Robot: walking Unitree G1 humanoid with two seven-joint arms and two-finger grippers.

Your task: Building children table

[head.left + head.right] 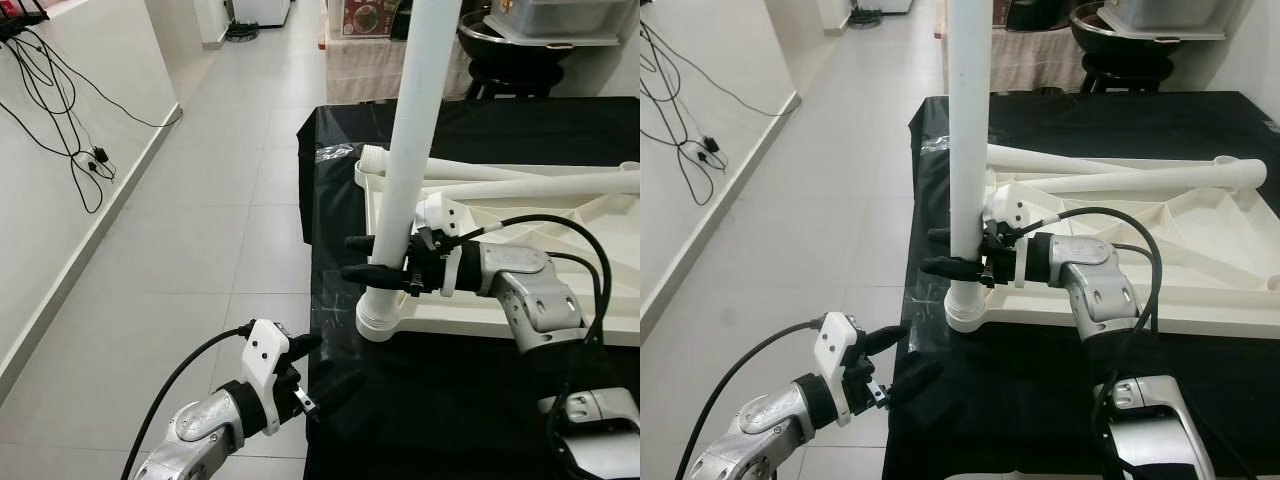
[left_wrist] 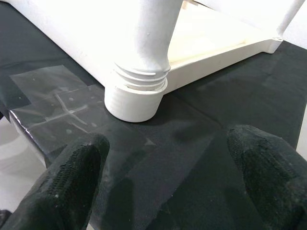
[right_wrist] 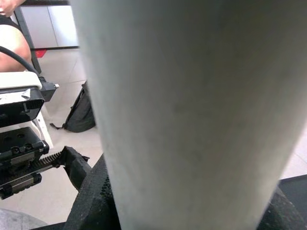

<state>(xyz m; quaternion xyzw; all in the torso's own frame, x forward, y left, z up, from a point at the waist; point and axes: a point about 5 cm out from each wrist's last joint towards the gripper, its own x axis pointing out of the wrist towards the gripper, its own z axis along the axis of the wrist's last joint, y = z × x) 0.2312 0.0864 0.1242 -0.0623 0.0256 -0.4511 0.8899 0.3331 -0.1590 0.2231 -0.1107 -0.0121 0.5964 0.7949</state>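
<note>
I am holding the upright white table leg [image 1: 418, 120] with my right claw [image 1: 362, 258], its fingers clamped around the leg just above the threaded collar. The leg is standing in the corner socket [image 1: 382, 322] of the upturned white tabletop [image 1: 560, 318], at the 9 o'clock corner on the black-covered bench [image 1: 400, 400]. My left claw [image 1: 300, 360] is hovering at 7 o'clock, fingers apart, holding nothing. I judge this the leg-seating step; next I should twist the leg home, steadying the tabletop. Two loose legs [image 1: 520, 183] are lying across the tabletop.
</note>
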